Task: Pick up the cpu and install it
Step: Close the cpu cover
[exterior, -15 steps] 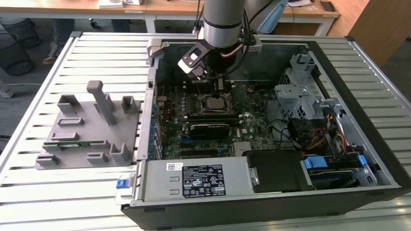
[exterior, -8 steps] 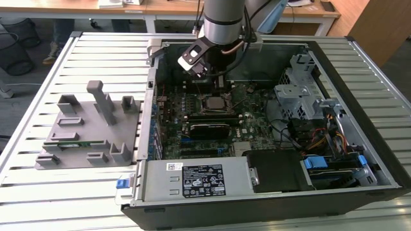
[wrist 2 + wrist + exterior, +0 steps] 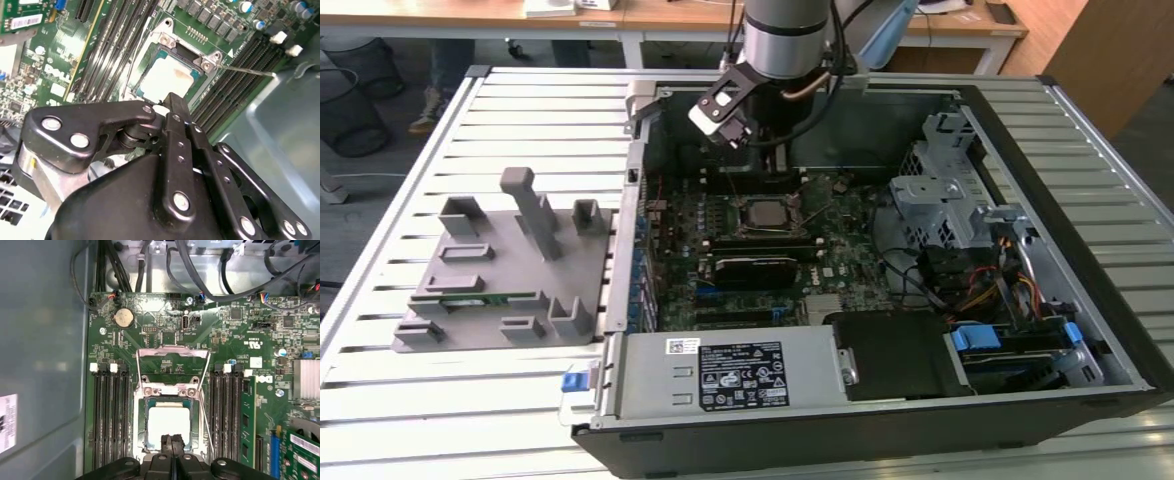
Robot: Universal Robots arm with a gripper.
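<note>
Tool (image 3: pixel 172 440), clenched and empty, hovers just above the cpu (image 3: pixel 169 421) lying in the motherboard socket (image 3: pixel 141 405) (retaining frame (image 3: pixel 172 351) flipped open); labelled computer case (image 3: pixel 720 440) on slatted worktop (image 3: pixel 534 120).

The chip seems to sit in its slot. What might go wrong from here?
The jaws stand closed right over the edge of the cpu; a sideways nudge might shift it in the socket and bend contacts. The lid stands open, so nothing clamps the cpu: it might tilt when the jaws leave.
</note>
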